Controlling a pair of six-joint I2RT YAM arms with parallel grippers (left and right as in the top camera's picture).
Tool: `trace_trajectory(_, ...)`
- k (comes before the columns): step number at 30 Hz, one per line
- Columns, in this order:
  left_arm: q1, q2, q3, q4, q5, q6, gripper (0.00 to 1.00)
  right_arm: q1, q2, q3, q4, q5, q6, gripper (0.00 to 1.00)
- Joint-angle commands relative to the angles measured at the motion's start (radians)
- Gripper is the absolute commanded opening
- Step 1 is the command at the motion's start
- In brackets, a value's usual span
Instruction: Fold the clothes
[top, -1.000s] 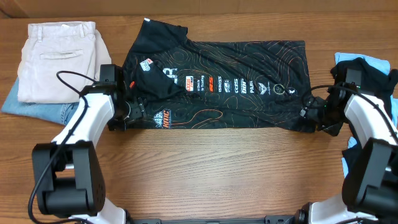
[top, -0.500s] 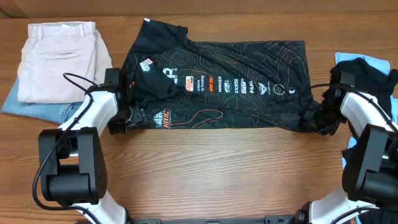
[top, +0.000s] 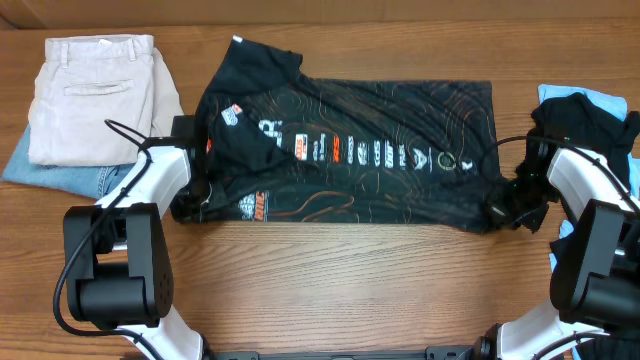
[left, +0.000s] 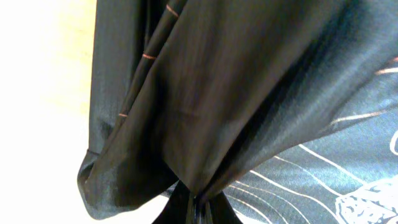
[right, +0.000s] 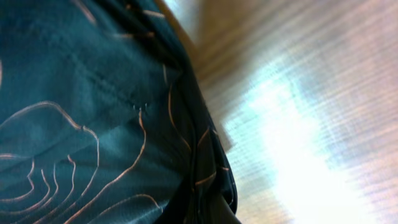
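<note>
The clothes, a black shirt with thin orange lines and a row of logos, lie spread across the middle of the table. My left gripper is shut on the shirt's near left corner. In the left wrist view the black cloth bunches into the closed gripper. My right gripper is shut on the near right corner. In the right wrist view the hem runs down into the closed gripper. The cloth hides the fingertips of both.
Folded beige trousers lie on blue jeans at the back left. A heap of blue and black clothes sits at the right edge. Bare wooden table runs along the front.
Both grippers have shut on the shirt's near corners. The near edge has moved a little toward me, the cloth now shows pull folds, and the logos have shifted.
</note>
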Motion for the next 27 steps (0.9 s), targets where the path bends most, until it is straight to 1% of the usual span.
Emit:
trace_trajectory(1, -0.003, 0.031, -0.013, -0.086, -0.080, -0.059, 0.04, -0.003, 0.003, -0.003, -0.074, 0.060, 0.066, 0.04)
trace_trajectory(4, -0.003, 0.030, -0.013, -0.188, -0.190, -0.183, 0.04, -0.003, 0.003, -0.003, -0.127, 0.060, 0.073, 0.04)
trace_trajectory(6, -0.001, 0.030, -0.013, -0.228, -0.229, -0.220, 0.04, -0.003, 0.003, -0.003, -0.159, 0.060, 0.075, 0.04)
trace_trajectory(12, 0.013, 0.026, -0.013, -0.308, -0.232, -0.254, 0.04, -0.003, 0.003, -0.003, -0.242, 0.079, 0.075, 0.04)
trace_trajectory(16, 0.016, 0.012, -0.013, -0.279, -0.238, -0.253, 0.04, -0.003, -0.006, -0.003, -0.240, 0.081, 0.080, 0.04)
trace_trajectory(20, 0.018, -0.026, -0.010, -0.241, -0.194, -0.219, 0.05, -0.003, -0.051, -0.002, -0.201, 0.074, 0.106, 0.04)
trace_trajectory(22, 0.018, -0.053, -0.001, -0.233, -0.178, -0.208, 0.09, -0.003, -0.091, -0.002, -0.186, 0.073, 0.121, 0.05)
trace_trajectory(23, 0.018, -0.070, 0.004, -0.231, -0.179, -0.208, 0.22, -0.003, -0.116, -0.002, -0.182, 0.074, 0.120, 0.09)
trace_trajectory(24, 0.018, -0.100, 0.010, -0.231, -0.179, -0.208, 0.33, -0.003, -0.145, -0.002, -0.180, 0.075, 0.119, 0.20)
trace_trajectory(26, 0.018, -0.140, 0.016, -0.231, -0.179, -0.208, 0.43, -0.003, -0.172, -0.002, -0.180, 0.086, 0.116, 0.28)
trace_trajectory(27, 0.018, -0.154, 0.018, -0.230, -0.179, -0.208, 0.49, -0.003, -0.182, -0.002, -0.180, 0.089, 0.116, 0.30)
